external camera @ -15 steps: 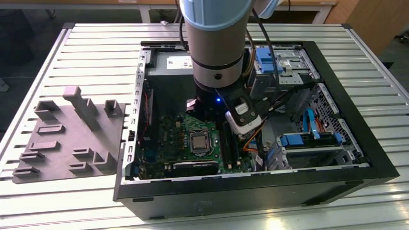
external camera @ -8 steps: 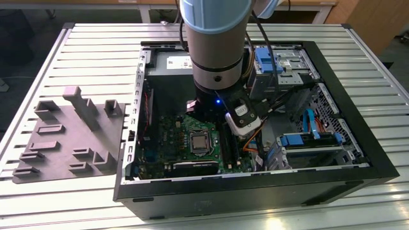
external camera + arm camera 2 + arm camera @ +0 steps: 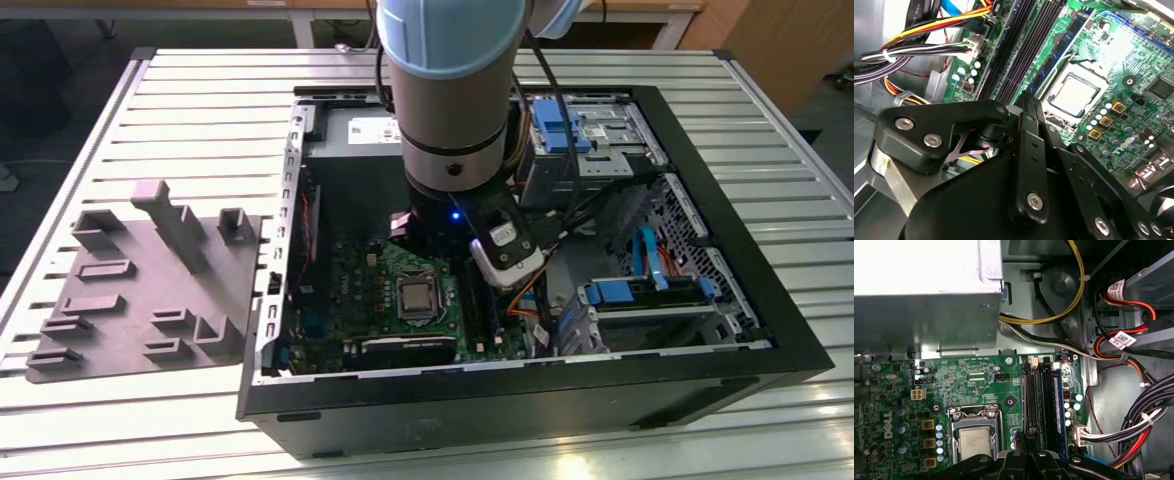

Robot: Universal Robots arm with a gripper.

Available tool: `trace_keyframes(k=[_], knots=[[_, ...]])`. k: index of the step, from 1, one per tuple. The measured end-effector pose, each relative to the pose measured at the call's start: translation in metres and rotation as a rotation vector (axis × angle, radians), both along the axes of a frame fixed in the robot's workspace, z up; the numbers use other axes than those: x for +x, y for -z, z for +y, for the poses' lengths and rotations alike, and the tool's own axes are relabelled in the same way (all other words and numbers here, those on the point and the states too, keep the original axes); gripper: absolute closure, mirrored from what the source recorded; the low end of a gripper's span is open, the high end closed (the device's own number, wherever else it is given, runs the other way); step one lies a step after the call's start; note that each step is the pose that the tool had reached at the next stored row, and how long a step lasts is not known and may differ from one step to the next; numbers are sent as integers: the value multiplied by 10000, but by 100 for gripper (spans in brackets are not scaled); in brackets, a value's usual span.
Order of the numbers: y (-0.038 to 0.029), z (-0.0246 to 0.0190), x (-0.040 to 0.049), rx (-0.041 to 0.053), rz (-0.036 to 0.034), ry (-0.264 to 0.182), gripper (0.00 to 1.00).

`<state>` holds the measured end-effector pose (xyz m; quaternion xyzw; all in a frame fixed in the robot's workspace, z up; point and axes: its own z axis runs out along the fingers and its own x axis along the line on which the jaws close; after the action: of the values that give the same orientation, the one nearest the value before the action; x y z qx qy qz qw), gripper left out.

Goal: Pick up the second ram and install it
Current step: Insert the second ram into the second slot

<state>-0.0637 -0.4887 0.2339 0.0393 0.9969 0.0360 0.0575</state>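
- Half sunk in the open computer case (image 3: 534,405), stands near upright and points the gripper (image 3: 1026,102) straight down at the motherboard (image 3: 969,372).
- Holds the tips over the long black memory slots (image 3: 1029,395), beside the processor socket (image 3: 974,440).
- Presses the fingers (image 3: 1030,150) close together; cannot tell whether the second ram sits edge-on between them.
- Stands near one blue-edged memory stick (image 3: 1056,405), seated upright in the outermost slot.
- Keeps well apart from the grey tray (image 3: 134,300), at the exterior view's left.
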Motion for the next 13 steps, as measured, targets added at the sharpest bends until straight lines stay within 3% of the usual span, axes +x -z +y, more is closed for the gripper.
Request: trace_keyframes(k=[13], knots=[[15,0,57,3,-2,-49,88]])
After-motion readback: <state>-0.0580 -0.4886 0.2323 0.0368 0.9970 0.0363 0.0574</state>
